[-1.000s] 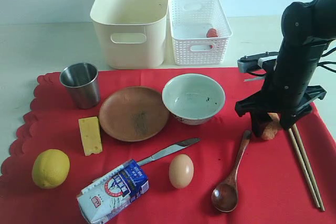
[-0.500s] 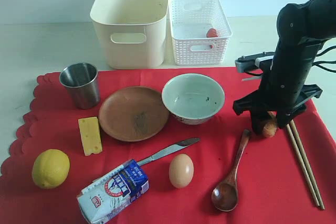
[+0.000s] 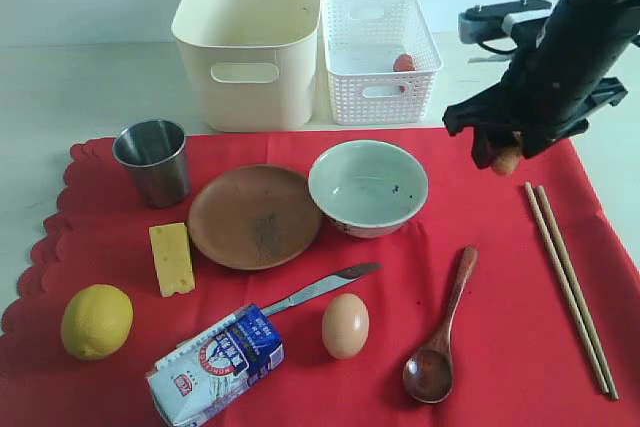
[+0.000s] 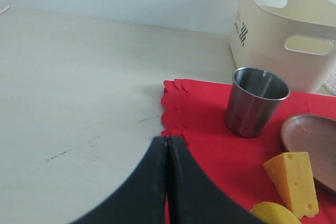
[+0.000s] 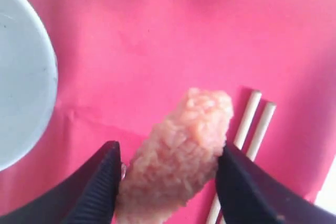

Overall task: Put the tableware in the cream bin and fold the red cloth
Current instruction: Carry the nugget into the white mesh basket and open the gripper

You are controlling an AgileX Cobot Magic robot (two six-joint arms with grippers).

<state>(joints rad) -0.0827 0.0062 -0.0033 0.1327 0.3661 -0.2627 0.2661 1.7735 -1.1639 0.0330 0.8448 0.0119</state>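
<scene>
On the red cloth (image 3: 500,347) lie the steel cup (image 3: 153,160), the wooden plate (image 3: 255,215), the white bowl (image 3: 368,187), the knife (image 3: 320,288), the dark spoon (image 3: 440,332) and the chopsticks (image 3: 567,282). The cream bin (image 3: 245,37) stands behind the cloth. My right gripper (image 3: 505,159) hangs above the cloth's back right corner, shut on a crumbed orange food piece (image 5: 194,124). The chopsticks (image 5: 252,129) and the bowl's rim (image 5: 21,77) lie below it. My left gripper (image 4: 168,140) is shut and empty up in the air, away from the cloth's scalloped edge and the cup (image 4: 256,100).
A white lattice basket (image 3: 380,57) with a small red item in it stands right of the cream bin. Cheese (image 3: 171,258), a lemon (image 3: 96,320), a milk carton (image 3: 215,364) and an egg (image 3: 345,325) lie on the front of the cloth.
My right gripper closed on the food piece, lifted it off the cloth beside the chopsticks and carried it up and toward the back. The left gripper has not moved.
</scene>
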